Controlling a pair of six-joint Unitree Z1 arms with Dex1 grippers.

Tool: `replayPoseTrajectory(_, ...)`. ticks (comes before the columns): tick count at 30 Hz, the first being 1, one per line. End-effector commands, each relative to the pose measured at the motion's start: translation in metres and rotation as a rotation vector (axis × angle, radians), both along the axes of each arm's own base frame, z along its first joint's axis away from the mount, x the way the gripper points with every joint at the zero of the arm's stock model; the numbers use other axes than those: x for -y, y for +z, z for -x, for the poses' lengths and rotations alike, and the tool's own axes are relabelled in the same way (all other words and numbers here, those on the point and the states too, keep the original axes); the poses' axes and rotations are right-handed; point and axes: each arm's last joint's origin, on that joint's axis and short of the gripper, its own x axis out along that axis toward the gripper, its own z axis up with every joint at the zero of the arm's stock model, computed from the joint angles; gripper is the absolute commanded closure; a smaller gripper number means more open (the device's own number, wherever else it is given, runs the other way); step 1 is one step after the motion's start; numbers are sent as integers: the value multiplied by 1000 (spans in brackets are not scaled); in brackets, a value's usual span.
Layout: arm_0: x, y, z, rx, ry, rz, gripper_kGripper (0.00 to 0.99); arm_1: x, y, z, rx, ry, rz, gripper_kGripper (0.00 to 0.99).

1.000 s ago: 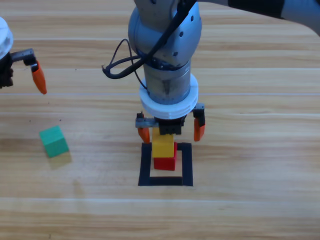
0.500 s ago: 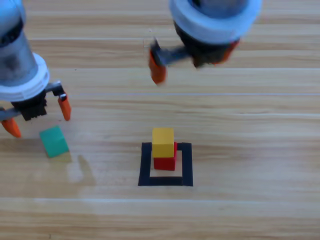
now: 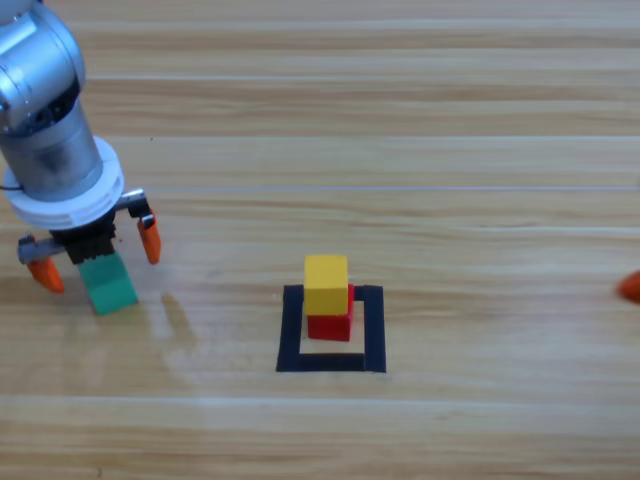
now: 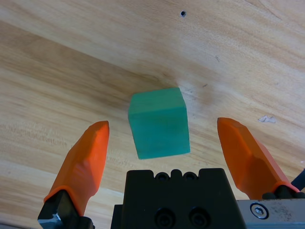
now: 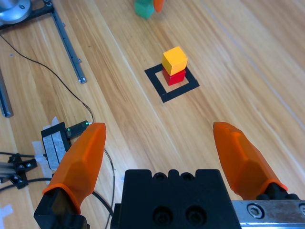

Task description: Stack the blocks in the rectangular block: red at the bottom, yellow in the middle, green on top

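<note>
Left pincer (image 3: pixel 95 260), jaws spread wide, hangs over the small teal-green cube (image 4: pixel 158 122) lying askew on the wooden counter (image 3: pixel 480 150), well left of the yellow-on-red stack (image 3: pixel 328 298); I would square to its faces, descend, then close gently, right pincer (image 5: pixel 159 157) parked open at the counter's right edge.

The green cube (image 3: pixel 108 284) was teal, the yellow cube (image 3: pixel 326 284) plain yellow, the red cube (image 3: pixel 330 326) bright red. The tape square (image 3: pixel 290 330) was black on light brown striped wood (image 3: pixel 480 150).
</note>
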Motion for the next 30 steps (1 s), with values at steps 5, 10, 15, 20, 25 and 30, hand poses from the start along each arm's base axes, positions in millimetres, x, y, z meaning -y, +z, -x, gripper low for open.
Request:
replayPoseTrajectory(5, 6, -24, 0, -44, -62, -24, 24, -13, -17, -14, -89, 125, 112, 1)
replayPoseTrajectory(10, 6, -32, 0, -51, -66, -27, 27, -17, -22, -18, -103, 136, 134, 1)
replayPoseTrajectory(15, 5, -38, 3, -62, -73, -17, 31, -16, -21, -16, -110, 141, 140, 1)
replayPoseTrajectory(20, 5, -40, 3, -59, -77, -12, 80, -16, -22, -16, -114, 140, 142, 1)
replayPoseTrajectory(25, 5, -43, 6, -70, -95, 1, 337, -18, -24, -17, -123, 140, 152, 1)
replayPoseTrajectory(30, 4, -38, 5, -64, -116, 3, 712, -19, -25, -19, -137, 140, 166, 1)
